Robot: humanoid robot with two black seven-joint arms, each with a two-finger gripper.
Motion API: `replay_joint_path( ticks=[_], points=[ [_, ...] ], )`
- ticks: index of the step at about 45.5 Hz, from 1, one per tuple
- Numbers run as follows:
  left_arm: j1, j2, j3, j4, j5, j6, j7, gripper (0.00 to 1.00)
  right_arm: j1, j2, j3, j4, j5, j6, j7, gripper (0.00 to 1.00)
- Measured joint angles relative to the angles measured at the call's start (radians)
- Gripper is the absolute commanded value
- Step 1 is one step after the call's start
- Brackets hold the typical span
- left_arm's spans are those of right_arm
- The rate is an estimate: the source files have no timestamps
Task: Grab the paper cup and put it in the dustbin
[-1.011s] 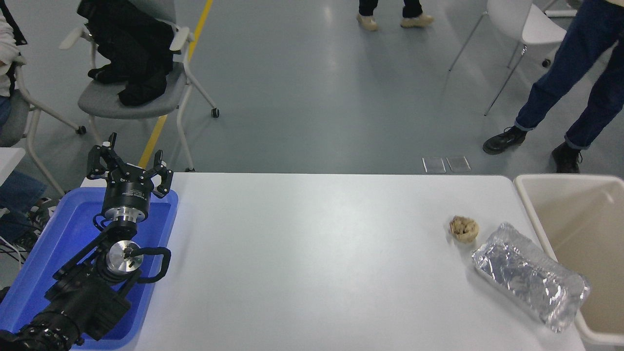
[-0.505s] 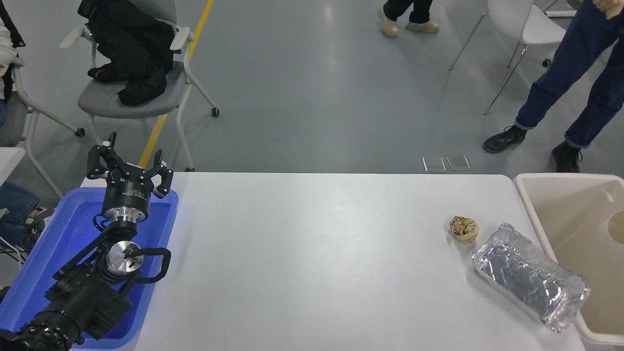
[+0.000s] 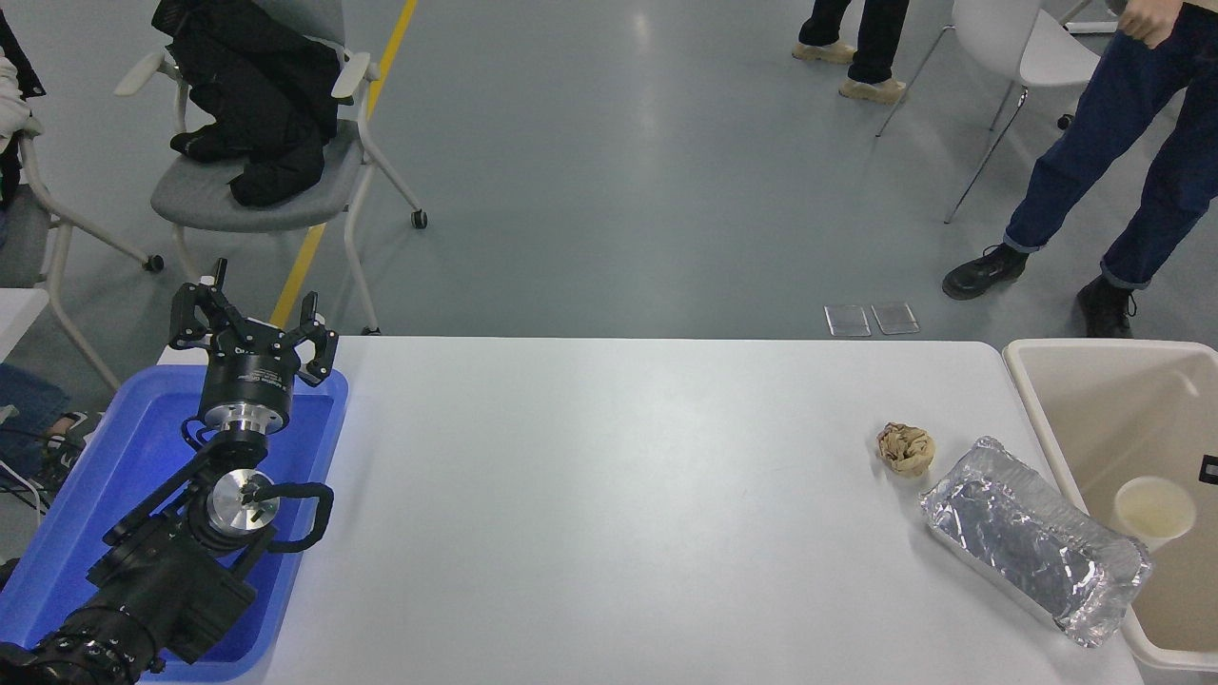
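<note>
From the head view, the small white tapered paper cup (image 3: 1154,510) was still dropping into the large beige plastic dustbin (image 3: 1066,447) off the white table's (image 3: 609,495) right edge, its cream inside facing up, near the bin wall beside the crinkled foil tray (image 3: 1032,538). A small black sliver (image 3: 1209,468) showed at the frame's right edge above the bin; it may have been part of the right arm, but too little showed to tell, so nothing could be said of that claw. By the look of things the cup had been let go; a clean finish would mean lifting the arm straight up clear of the thick rim, without nudging the foil tray or the crumpled brown paper ball (image 3: 905,447). The left gripper (image 3: 250,328) stood parked over the shallow blue plastic tray (image 3: 143,447) at the table's left edge, pointing away, its fingers spread and holding nothing.
</note>
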Motion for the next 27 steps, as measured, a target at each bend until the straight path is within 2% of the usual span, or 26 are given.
replay_joint_path(
  ticks=[11, 27],
  points=[
    [-0.001, 0.000, 0.000, 0.000, 0.000, 0.000, 0.000, 0.99, 0.070, -0.034, 0.009, 0.129, 0.009, 0.005, 0.000, 1.00],
    [-0.001, 0.000, 0.001, 0.000, 0.000, 0.000, 0.000, 0.99, 0.443, -0.245, -0.115, 0.696, 0.008, 0.098, -0.047, 1.00]
  ],
)
